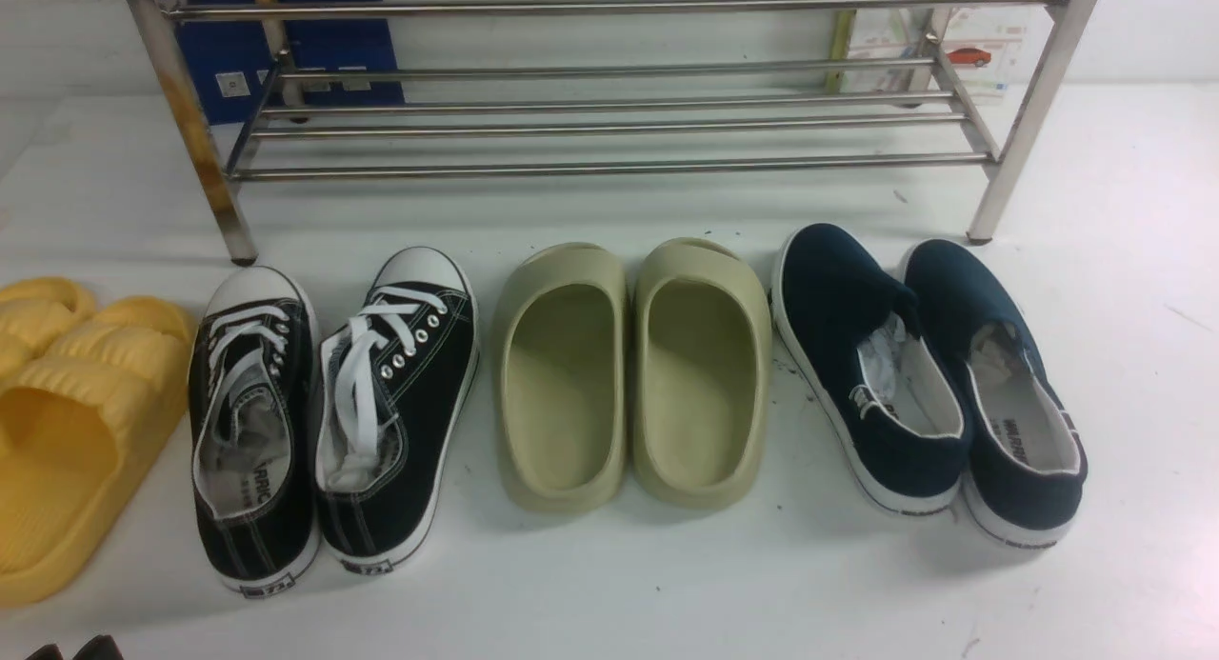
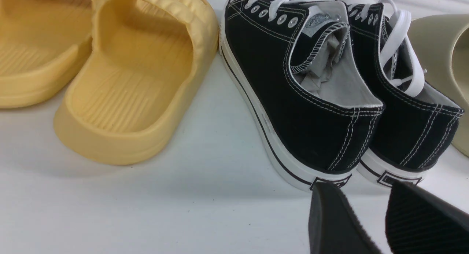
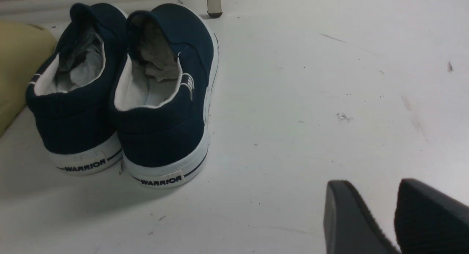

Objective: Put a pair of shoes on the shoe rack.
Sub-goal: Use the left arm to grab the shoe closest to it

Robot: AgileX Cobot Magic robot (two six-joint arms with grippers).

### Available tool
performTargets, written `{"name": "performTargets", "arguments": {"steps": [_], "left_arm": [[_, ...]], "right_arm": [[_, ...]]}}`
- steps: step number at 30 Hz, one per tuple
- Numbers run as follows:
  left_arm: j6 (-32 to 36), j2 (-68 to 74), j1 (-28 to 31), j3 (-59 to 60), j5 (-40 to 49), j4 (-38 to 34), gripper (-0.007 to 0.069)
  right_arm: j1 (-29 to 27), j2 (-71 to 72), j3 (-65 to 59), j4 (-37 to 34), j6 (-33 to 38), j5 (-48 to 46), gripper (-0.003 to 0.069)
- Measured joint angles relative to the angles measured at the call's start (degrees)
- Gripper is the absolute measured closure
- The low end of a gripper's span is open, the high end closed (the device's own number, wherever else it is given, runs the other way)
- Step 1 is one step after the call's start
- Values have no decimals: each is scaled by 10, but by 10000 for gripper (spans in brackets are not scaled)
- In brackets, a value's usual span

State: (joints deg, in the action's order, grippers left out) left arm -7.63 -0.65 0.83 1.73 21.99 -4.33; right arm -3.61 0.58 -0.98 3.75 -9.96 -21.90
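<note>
The pair of shoes, two black canvas sneakers with white laces, stands side by side on the white floor at the left, toes toward the rack: one (image 1: 252, 422) and the other (image 1: 395, 412). The steel shoe rack (image 1: 609, 170) stands behind, and its visible shelves hold nothing. In the left wrist view my left gripper (image 2: 361, 190) is open and empty, just behind the heels of the sneakers (image 2: 278, 74). Its fingertips (image 1: 95, 649) barely show in the front view. My right gripper (image 3: 372, 186) is open and empty over bare floor.
Yellow slippers (image 1: 67, 422) lie left of the sneakers. Olive-beige slippers (image 1: 629, 374) are in the middle and navy slip-ons (image 1: 914, 374) at the right, also in the right wrist view (image 3: 161, 129). A rack leg (image 3: 213, 3) stands behind them.
</note>
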Motion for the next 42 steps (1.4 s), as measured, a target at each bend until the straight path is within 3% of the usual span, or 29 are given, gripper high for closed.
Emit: {"name": "performTargets", "arguments": {"steps": [11, 14, 17, 20, 21, 23, 24, 26, 34, 42], "left_arm": [[-5, 0, 0, 0, 0, -4, 386], [-31, 0, 0, 0, 0, -41, 386], [-69, 0, 0, 0, -7, -106, 386], [-164, 0, 0, 0, -29, -274, 386], [-169, 0, 0, 0, -31, -284, 386], [-236, 0, 0, 0, -52, -418, 386], [-236, 0, 0, 0, -52, -418, 386], [-257, 0, 0, 0, -64, -494, 386], [-244, 0, 0, 0, -78, -515, 386], [-96, 0, 0, -51, -66, -509, 386]], "right_arm": [[0, 0, 0, 0, 0, 0, 419], [0, 0, 0, 0, 0, 0, 419], [0, 0, 0, 0, 0, 0, 419], [0, 0, 0, 0, 0, 0, 419], [0, 0, 0, 0, 0, 0, 419], [0, 0, 0, 0, 0, 0, 419], [0, 0, 0, 0, 0, 0, 419], [0, 0, 0, 0, 0, 0, 419], [0, 0, 0, 0, 0, 0, 419], [0, 0, 0, 0, 0, 0, 419]]}}
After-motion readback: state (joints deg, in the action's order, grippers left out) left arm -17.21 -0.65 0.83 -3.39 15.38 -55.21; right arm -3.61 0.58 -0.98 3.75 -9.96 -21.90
